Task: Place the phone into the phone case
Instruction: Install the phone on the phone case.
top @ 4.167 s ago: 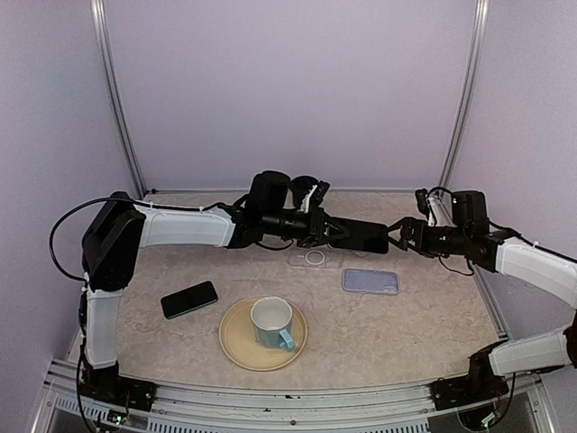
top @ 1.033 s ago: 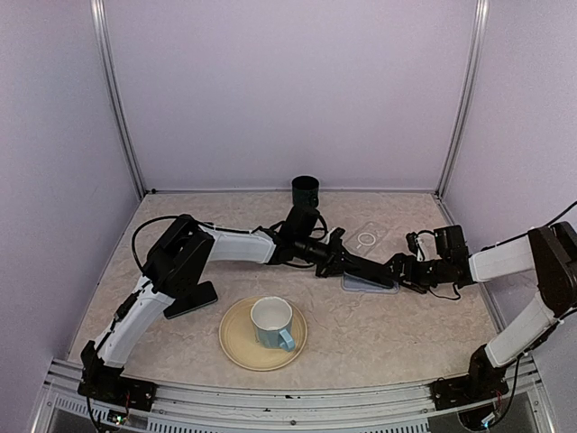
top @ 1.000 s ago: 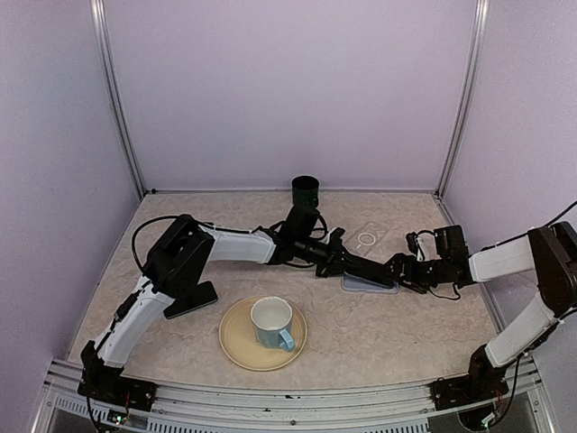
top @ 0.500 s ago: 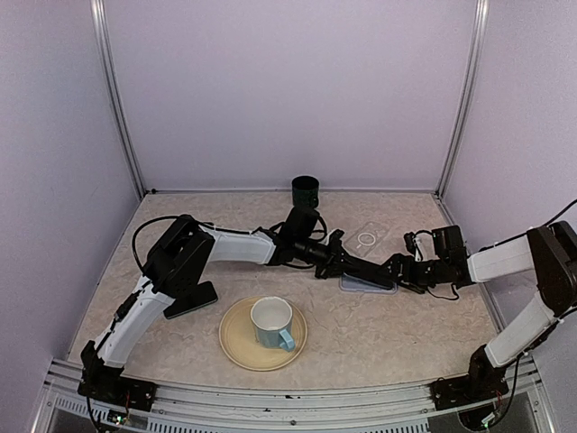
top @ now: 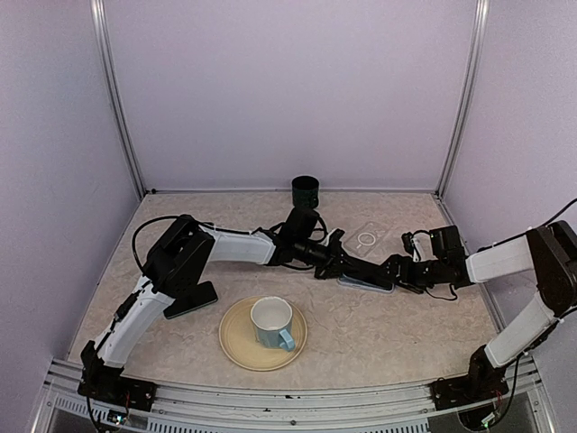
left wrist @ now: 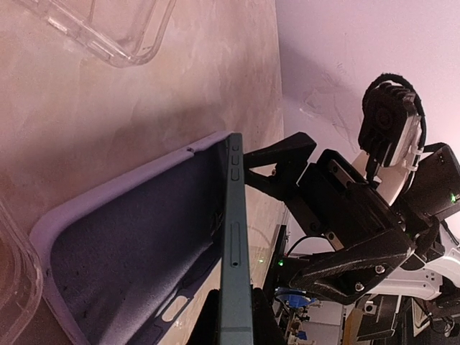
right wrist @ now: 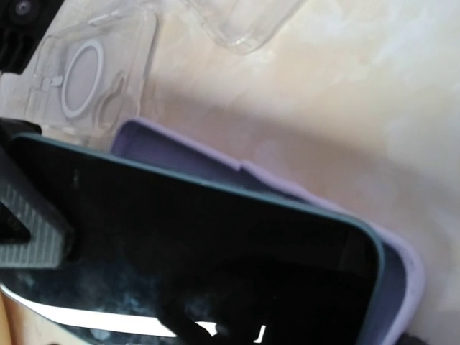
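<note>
Left gripper (top: 341, 263) clamps dark phone (left wrist: 235, 237), tilted over lilac phone case (left wrist: 129, 244) right of centre. Right gripper (top: 397, 271) at right end — it's open. Risk: corner catches case lip, case skids — phone seats askew.

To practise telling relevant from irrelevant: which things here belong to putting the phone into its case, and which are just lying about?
Job in hand: held phone, purple case.

Lying about: clear case, second phone, mug, plate, dark cup.
</note>
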